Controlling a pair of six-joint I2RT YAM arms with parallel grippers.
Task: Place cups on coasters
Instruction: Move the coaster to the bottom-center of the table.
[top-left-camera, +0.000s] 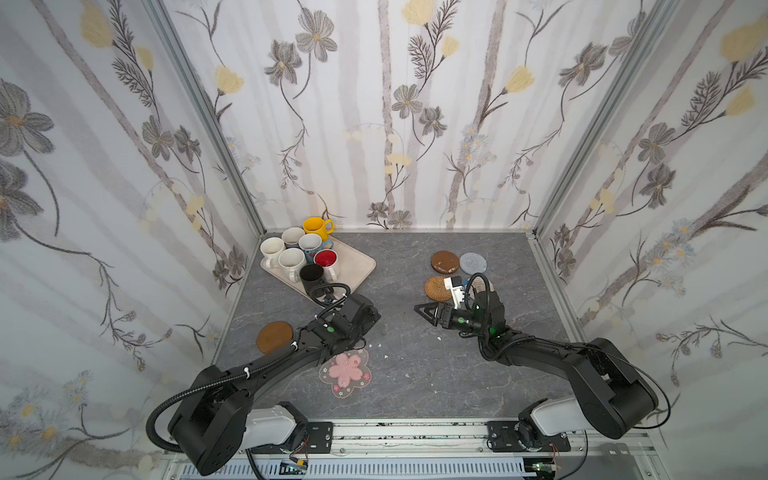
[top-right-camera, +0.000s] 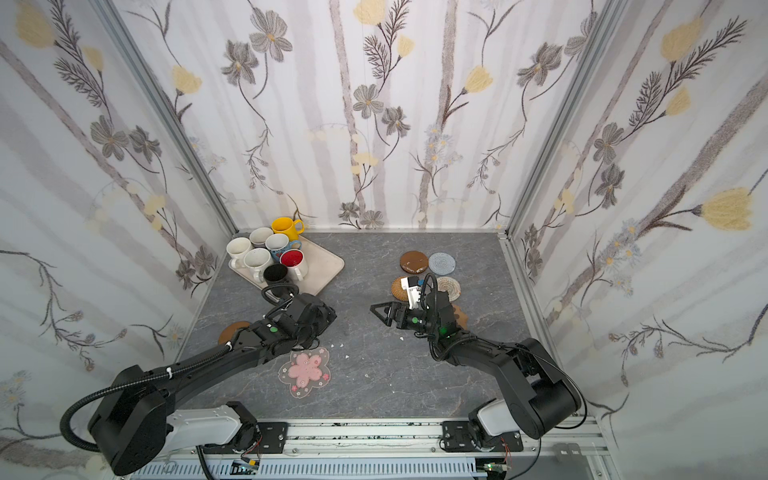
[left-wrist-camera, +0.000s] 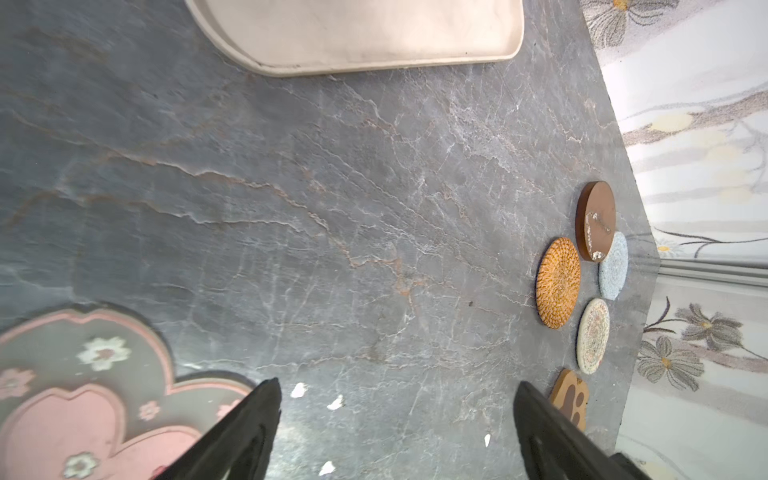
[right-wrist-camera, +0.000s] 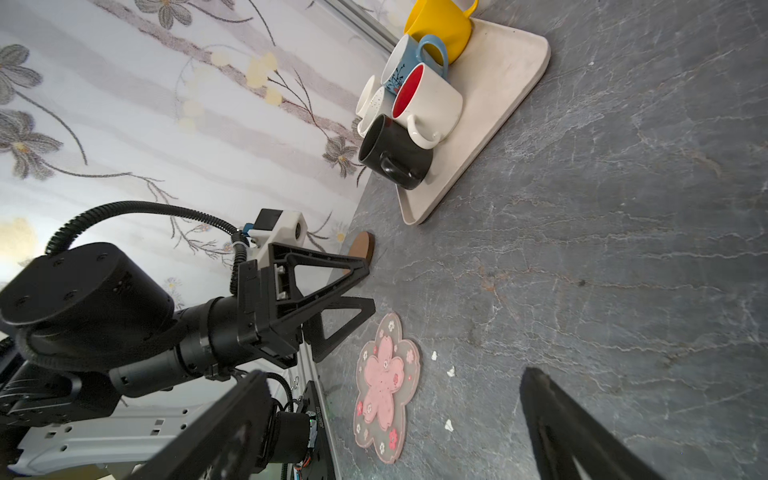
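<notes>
**Both claws are wide open and empty, and all the mugs wait on the tray**

Closest to me, low in the middle of a top view, lies the pink flower coaster (top-left-camera: 346, 372), with the near brown disc (top-left-camera: 274, 337) up and left of it. Above them the left claw (right-wrist-camera: 368, 286) and right claw (right-wrist-camera: 395, 374) hang over the grey table (top-left-camera: 399, 270), fingers spread wide, holding nothing. Farther back, right of the middle, sit the golden woven coaster (top-left-camera: 436, 287), the far brown disc (top-left-camera: 445, 262) and the grey round (top-left-camera: 473, 263). Left of the middle, the cups (top-left-camera: 291, 258) huddle on the beige tray (top-left-camera: 357, 264), none on a coaster yet. The black mug (top-left-camera: 311, 274) is nearest the left claw. I think mugs are hard, a bit heavy, shiny and slippery, and they break if dropped. It is best to pinch the wall at the rim, with one finger inside.
</notes>
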